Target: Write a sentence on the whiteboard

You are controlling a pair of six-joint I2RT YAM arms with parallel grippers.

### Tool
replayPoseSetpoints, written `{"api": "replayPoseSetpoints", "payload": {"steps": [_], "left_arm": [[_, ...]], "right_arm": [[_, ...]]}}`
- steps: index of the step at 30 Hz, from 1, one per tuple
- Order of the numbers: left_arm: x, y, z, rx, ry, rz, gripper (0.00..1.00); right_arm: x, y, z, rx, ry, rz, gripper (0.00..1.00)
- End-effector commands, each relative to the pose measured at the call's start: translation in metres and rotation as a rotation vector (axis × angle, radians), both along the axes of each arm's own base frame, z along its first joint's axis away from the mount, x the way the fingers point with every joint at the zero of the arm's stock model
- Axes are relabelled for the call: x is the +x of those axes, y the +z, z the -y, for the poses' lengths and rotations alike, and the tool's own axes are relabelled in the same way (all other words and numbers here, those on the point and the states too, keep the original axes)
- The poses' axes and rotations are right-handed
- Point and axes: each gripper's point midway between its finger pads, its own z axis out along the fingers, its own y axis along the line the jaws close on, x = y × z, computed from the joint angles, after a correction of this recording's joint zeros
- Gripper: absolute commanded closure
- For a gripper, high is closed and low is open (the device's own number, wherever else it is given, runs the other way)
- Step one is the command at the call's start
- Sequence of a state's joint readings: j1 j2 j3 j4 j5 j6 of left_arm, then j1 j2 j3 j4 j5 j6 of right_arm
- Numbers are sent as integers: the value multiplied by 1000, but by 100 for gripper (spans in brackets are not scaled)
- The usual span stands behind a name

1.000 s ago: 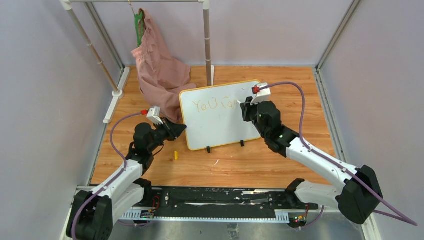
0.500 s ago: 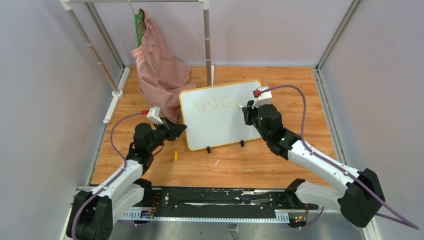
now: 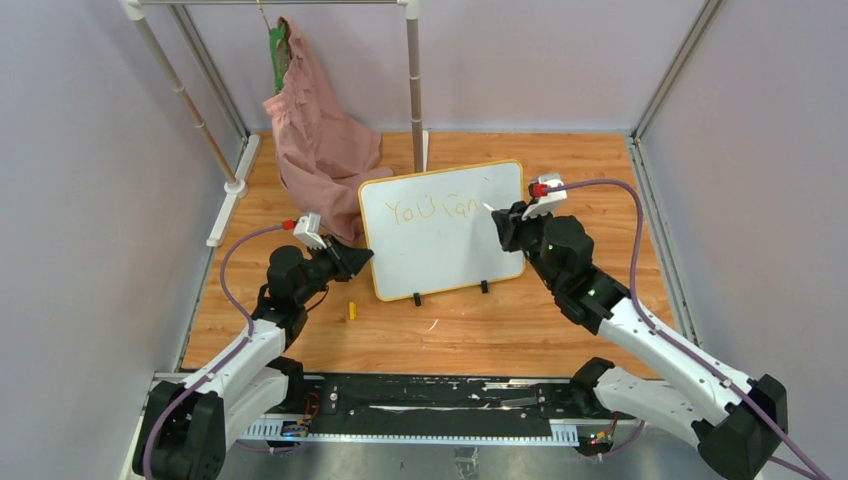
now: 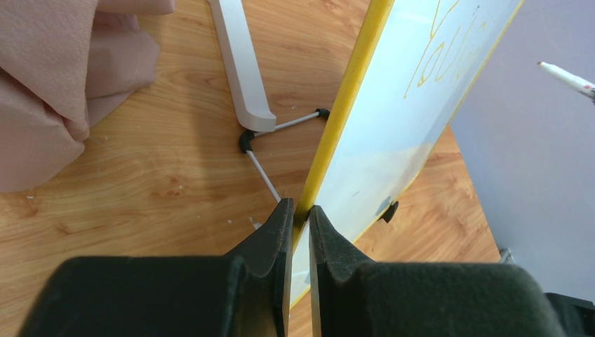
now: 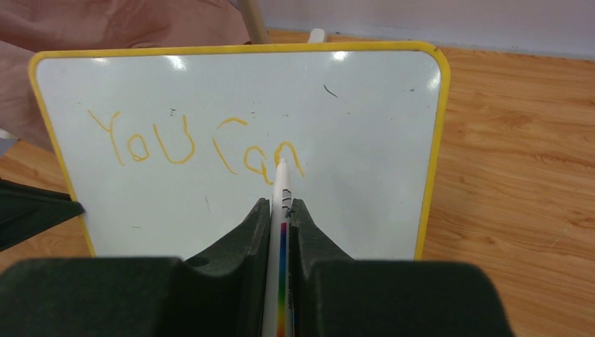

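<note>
pink garment [image 3: 315,130]: is hanging from a rail at the back left, draping onto the wooden table [image 3: 600,180].
left gripper [image 4: 298,210]: is pinching the yellow left edge of the whiteboard [image 3: 440,255], jaws nearly closed on the frame.
whiteboard: is standing mid-table on black feet.
sentence [image 5: 196,144]: is showing only "You can" in orange on the top line.
right gripper [image 5: 279,207]: is clamping a white marker [image 5: 282,188] between narrow jaws, its tip pointing at the "n".

- The left arm [image 3: 238,353] and right arm [image 3: 650,338] are built from white shells joined by black joint housings.
- A purple cable [image 3: 223,270] is run along each arm to a white, red-capped wrist block [image 3: 307,228].
- The left gripper [image 4: 297,208] and right gripper [image 5: 280,205] are formed of matt black, wedge-shaped fingers.
</note>
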State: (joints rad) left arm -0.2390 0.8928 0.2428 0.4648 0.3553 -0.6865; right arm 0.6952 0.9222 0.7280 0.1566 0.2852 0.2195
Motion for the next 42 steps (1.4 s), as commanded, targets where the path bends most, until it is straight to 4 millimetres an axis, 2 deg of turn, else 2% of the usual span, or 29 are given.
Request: {"api": "replayPoseSetpoints", "payload": {"steps": [1,4,7,11,13,16,21,24,29,42], "left_arm": [[2,12,1,-8,3,49,100],[2,11,0,-9,6,47,100],[2,11,0,-9,10,44,100],[2,10,0,-11,11,42,100],[2,11,0,-12,10,43,100],[2,11,0,-12,12,43,100],[2,10,-1,-14,15,39,100],[2,11,-1,-16,15,42,100],[2,12,-1,-18,18,46,100],[2,11,0,-24,11,37,100]], "right_arm": [[-9,21,-5,24,72,58,100],[-14,17,-11,3,115,85,100],[-22,9,-28,1,199,101,100],[-40,-6,-62,-80,289,102,100],[-54,-12,-85,-135,339,132,100],[-65,-20,-112,-144,377,147,100],[-72,-36,-156,-184,427,118,100],[-71,-50,-175,-207,423,98,100],[-67,-62,-190,-196,397,74,100],[-58,-78,-188,-232,330,46,100]]}}
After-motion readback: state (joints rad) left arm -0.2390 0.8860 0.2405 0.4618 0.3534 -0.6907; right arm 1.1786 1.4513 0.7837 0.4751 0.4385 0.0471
